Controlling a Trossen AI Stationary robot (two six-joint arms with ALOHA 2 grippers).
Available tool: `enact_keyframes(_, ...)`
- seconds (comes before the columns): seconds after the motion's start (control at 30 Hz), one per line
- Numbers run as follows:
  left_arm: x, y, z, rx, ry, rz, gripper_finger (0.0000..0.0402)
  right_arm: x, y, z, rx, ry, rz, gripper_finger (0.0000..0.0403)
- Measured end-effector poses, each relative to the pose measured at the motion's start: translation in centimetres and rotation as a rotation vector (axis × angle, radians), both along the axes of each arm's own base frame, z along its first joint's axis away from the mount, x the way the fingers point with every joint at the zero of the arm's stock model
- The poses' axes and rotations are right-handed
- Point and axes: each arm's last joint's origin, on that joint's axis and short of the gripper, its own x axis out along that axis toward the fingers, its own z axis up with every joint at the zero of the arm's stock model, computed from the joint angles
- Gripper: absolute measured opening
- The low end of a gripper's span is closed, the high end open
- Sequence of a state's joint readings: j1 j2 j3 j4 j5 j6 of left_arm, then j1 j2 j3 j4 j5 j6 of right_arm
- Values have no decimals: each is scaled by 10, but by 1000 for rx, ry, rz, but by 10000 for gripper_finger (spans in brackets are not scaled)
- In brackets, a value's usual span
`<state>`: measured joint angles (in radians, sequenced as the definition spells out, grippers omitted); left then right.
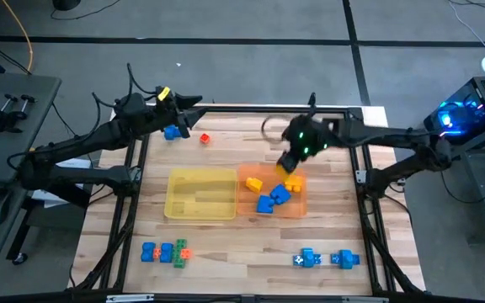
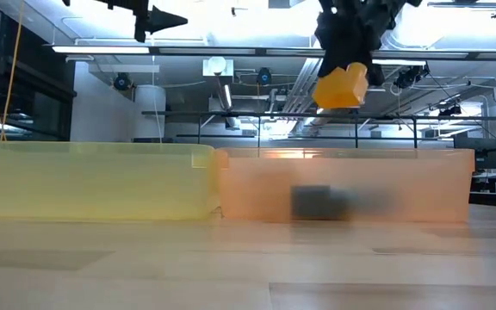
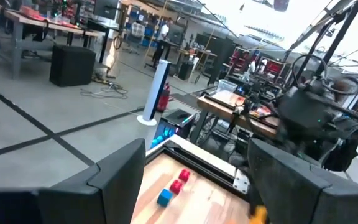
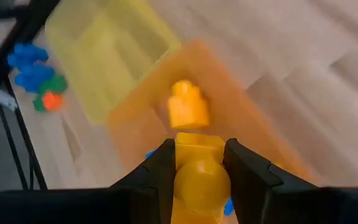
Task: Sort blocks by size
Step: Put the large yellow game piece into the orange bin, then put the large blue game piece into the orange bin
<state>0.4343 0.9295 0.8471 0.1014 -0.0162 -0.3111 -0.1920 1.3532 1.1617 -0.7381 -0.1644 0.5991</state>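
Note:
My right gripper is shut on a yellow block above the orange tray. The tray holds two other yellow blocks and several blue blocks. The yellow tray stands beside it on the left. My left gripper is open and empty, raised over the table's far left. A blue block and a red block lie on the table below it. My right gripper pinches the yellow block by two opposite sides between its two fingers. The fingers come from above, pointing down. The block hangs below the fingers, lifted clear above the orange tray.
Blue, green and orange blocks lie near the front left edge. Two blue block clusters lie near the front right. A dark cable loop hangs from my right arm. Bare wood shows between the trays and the front blocks.

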Motion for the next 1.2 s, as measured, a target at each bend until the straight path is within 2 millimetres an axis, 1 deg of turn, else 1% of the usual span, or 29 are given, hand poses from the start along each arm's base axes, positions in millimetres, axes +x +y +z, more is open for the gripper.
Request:
enact_keyframes(0.07, 0, 0, 0, 0, -1, 0, 268, 7, 14, -4, -3, 9, 16, 111)
enact_keyframes(0.17, 0, 0, 0, 0, 0, 0, 268, 15, 23, -13, -34, 38, 27, 125)
enact_keyframes(0.27, 0, 0, 0, 0, 0, -4, 268, 20, 22, -20, -28, 70, -24, 148)
enact_keyframes(0.37, 0, 0, 0, -1, 0, -6, 268, 21, 21, -22, -14, 74, -16, 176)
enact_keyframes(0.5, 0, 0, 0, -1, 0, -7, 268, 18, 22, -20, -8, 74, -3, 212)
enact_keyframes(0.67, 0, 0, 0, -1, 0, -7, 268, 12, 21, -12, 72, 49, 43, 243)
enact_keyframes(0.8, 0, 0, 0, 0, 0, -7, 268, -2, 25, -6, 104, 82, 83, 249)
enact_keyframes(0.9, 0, 0, 0, 0, 0, -7, 268, -10, 32, -6, 124, 139, 115, 249)
enact_keyframes(1.03, 0, 0, 0, 0, 0, -7, 268, -13, 51, -7, 175, 182, 191, 250)
enact_keyframes(1.13, 0, 0, 0, 0, 0, -7, 268, -15, 67, -9, 191, 219, 195, 250)
enact_keyframes(1.2, 0, 0, 0, 0, 0, -7, 268, -18, 76, -15, 224, 258, 169, 250)
